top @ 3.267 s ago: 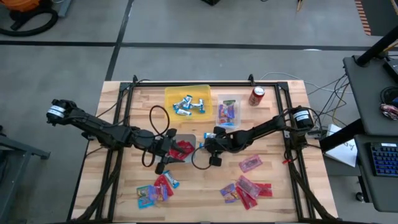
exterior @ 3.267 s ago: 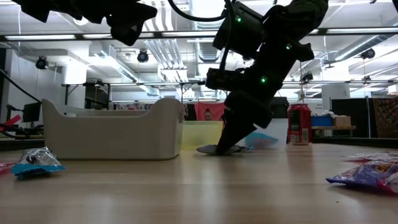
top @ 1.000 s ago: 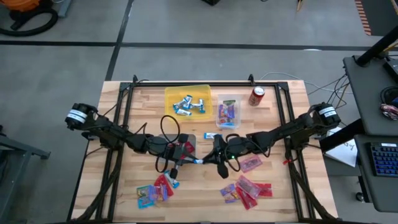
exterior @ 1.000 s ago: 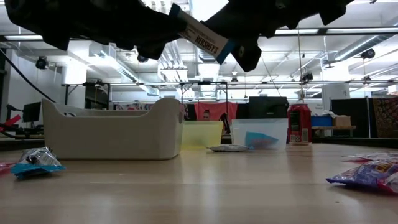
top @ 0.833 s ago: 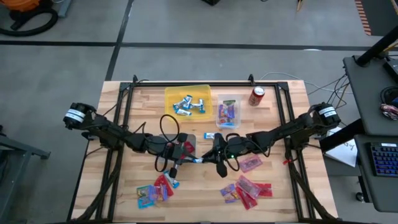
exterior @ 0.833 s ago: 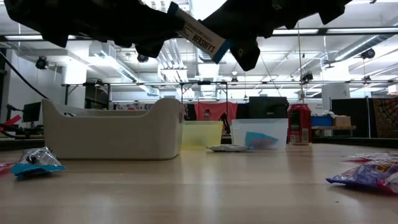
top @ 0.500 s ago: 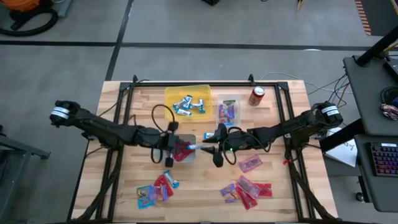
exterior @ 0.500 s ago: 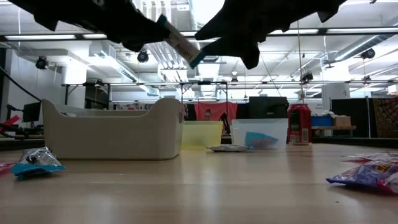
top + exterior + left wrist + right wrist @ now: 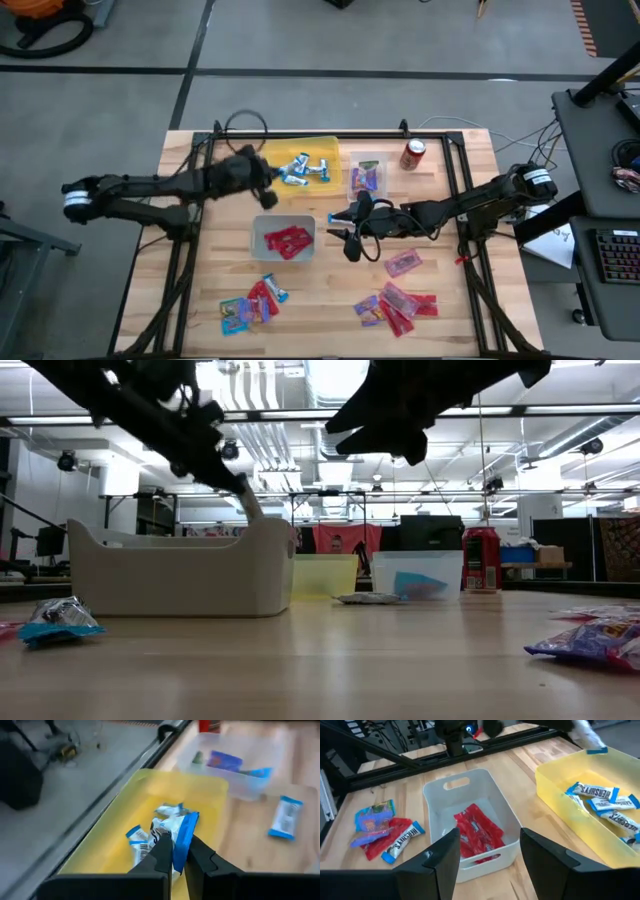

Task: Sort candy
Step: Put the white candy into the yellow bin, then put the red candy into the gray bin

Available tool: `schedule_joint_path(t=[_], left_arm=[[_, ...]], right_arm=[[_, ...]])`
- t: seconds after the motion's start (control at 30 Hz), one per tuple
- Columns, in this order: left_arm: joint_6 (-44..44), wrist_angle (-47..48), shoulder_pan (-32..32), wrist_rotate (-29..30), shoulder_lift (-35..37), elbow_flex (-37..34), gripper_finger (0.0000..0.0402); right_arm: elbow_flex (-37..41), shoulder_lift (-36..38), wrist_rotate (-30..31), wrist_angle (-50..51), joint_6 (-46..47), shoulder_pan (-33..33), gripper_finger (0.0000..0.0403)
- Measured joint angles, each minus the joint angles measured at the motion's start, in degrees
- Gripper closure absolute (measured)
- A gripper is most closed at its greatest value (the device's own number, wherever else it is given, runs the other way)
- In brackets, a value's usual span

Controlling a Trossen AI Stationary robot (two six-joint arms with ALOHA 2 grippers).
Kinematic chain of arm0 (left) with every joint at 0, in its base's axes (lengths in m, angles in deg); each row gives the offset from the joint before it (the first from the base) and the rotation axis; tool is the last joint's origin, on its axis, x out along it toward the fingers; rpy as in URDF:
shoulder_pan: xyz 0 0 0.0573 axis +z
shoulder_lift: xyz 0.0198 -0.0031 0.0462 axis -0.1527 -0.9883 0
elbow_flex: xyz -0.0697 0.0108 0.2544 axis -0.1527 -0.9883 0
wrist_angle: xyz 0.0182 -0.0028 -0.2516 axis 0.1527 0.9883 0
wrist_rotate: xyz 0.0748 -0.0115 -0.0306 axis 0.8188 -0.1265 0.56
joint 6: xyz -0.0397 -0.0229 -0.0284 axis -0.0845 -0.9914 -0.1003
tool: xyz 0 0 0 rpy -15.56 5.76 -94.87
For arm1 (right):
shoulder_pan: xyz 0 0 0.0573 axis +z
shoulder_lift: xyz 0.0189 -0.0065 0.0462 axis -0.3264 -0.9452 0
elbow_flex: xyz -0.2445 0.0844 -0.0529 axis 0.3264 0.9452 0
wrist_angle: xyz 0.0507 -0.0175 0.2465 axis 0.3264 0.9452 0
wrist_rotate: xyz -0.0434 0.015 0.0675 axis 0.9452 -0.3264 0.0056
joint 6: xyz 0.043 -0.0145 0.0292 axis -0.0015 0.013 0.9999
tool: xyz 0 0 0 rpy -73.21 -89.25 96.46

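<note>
My left gripper [image 9: 179,851] is shut on a blue-and-silver mini bar [image 9: 181,832] over the near left part of the yellow bin [image 9: 318,150], which holds several such bars [image 9: 300,168]. My right gripper [image 9: 487,857] stands open above the table, just right of the white bin [image 9: 262,228], which holds red packets [image 9: 476,834]. One blue bar [image 9: 337,217] lies flat on the table beside it. A clear bin [image 9: 367,180] contains pink and purple packets. Loose candy lies near the front edge in a left pile [image 9: 250,303] and a right pile [image 9: 395,305]. My left gripper pinches the mini bar by its lower end [image 9: 176,859] between the two fingers. Most of the bar sticks out past the fingertips, its blue end [image 9: 191,820] foremost. The fingers slant down from the table's left. The bar is lifted clear above the yellow bin.
A red can [image 9: 413,153] stands at the back right, next to the clear bin. A pink packet [image 9: 402,262] lies alone right of my right gripper. Black rails [image 9: 205,160] run along the table's left and right sides.
The mini bar, held between both grippers a second ago, has gone with my left gripper. That gripper has swung toward the table's far edge, from beside the white bin to over the yellow bin. My right gripper has let go of the bar and stayed near the white bin.
</note>
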Motion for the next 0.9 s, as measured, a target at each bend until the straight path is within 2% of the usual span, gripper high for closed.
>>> schedule_joint_path(t=[0.1, 0.17, 0.33, 0.57, 0.9], left_arm=[[-1.67, -3.2, 6.38, -7.41, -2.59, 0.0, 0.04], [-2.08, -4.78, 9.13, -9.89, -4.59, 0.0, 0.04], [-2.01, -4.96, 12.52, -10.43, -9.5, 1.03, 0.0394], [-2.24, -2.64, 12.8, -10.5, -16.52, 5.7, 0.0385], [-1.65, 0.28, 12.74, -10.49, -18.5, 7.98, 0.0312]], right_arm=[[0.0, 0.0, 0.12, 1.35, -0.66, -0.57, 0.0207], [0.0, 0.0, 0.11, 2.95, -1.26, -1.12, 0.0207], [0.0, 0.07, -0.08, 6.35, -1.65, -3.11, 0.0207], [0.0, 0.07, -1.01, 7.02, 0.26, -5.23, 0.0206], [0.0, 0.11, -4.18, 9.78, 4.71, -5.14, 0.0206]])
